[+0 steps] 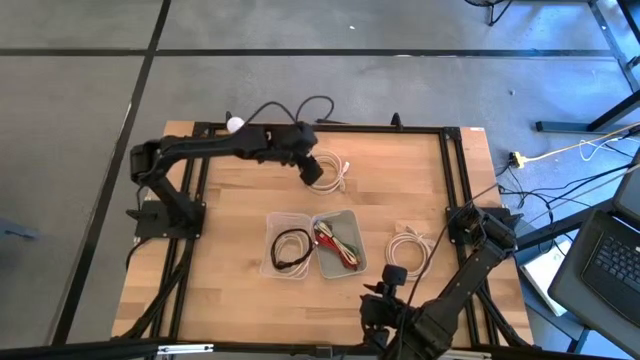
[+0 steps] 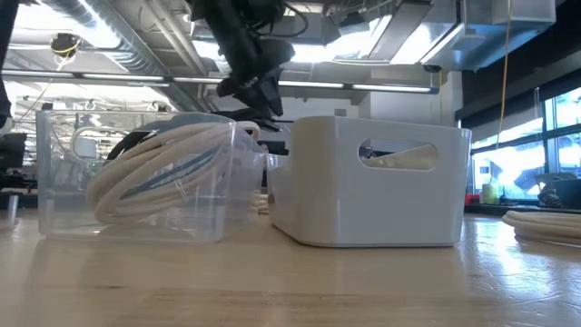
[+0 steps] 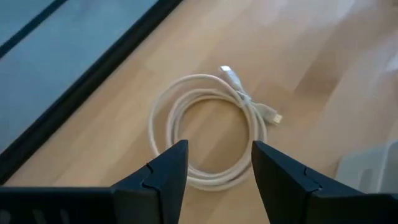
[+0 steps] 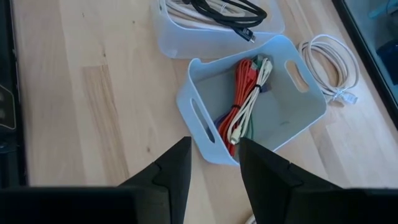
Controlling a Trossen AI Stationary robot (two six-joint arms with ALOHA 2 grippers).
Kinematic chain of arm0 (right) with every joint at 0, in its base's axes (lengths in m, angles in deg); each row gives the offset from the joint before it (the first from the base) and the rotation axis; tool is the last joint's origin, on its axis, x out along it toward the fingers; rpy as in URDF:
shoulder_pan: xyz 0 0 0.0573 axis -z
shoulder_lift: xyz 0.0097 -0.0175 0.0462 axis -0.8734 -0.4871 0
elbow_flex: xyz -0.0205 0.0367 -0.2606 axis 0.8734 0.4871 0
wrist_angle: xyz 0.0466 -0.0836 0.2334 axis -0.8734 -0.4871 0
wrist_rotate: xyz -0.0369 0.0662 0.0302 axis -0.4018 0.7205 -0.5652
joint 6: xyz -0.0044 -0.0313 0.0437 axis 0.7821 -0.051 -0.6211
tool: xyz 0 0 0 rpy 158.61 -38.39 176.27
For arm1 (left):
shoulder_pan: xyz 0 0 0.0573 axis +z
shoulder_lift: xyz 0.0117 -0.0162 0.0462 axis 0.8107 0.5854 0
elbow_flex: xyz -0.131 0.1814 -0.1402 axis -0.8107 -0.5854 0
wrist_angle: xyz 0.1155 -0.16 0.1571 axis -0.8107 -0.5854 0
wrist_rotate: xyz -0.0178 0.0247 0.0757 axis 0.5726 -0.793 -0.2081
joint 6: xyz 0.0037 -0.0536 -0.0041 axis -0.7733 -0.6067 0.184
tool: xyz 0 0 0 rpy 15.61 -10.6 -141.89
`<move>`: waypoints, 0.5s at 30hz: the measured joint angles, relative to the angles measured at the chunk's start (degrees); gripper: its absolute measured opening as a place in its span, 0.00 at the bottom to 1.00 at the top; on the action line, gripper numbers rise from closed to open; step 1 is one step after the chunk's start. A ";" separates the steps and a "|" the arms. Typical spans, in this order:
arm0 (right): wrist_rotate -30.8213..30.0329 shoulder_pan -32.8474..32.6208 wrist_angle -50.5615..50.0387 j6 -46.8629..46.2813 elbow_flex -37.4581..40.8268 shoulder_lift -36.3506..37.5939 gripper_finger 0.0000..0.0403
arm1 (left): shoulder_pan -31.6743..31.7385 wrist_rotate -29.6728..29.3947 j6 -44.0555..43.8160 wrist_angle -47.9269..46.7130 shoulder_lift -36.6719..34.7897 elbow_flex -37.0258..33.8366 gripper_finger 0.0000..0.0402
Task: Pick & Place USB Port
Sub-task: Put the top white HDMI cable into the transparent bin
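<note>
A white coiled USB cable lies flat on the wood near the table's far edge. My left gripper hovers above it, open, with one finger standing over each side of the coil's near arc and touching nothing; it also shows in the high view and the low view. My right gripper waits open near the table's near edge, looking down on the white bin.
At mid-table a clear bin holds black and white cables, and beside it the white bin holds red and white cables. A second white cable coil lies to the right of them. Black frame rails run along the table's edges.
</note>
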 joint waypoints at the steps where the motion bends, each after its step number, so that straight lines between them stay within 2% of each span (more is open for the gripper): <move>1: 0.00 0.00 0.00 0.13 0.00 0.00 0.34 | 0.44 0.07 0.00 -0.23 0.32 0.36 0.42; 6: 0.31 -0.10 0.02 0.14 0.00 0.00 0.34 | 1.04 -1.71 2.45 -1.89 3.42 0.36 0.43; 12: 0.33 -0.77 0.00 -0.34 0.00 0.00 0.34 | 2.26 -0.79 2.64 -7.79 8.14 0.31 0.43; 15: 0.52 -1.03 0.03 -0.93 0.00 0.00 0.34 | 2.46 -0.71 1.70 -7.83 9.55 0.29 0.43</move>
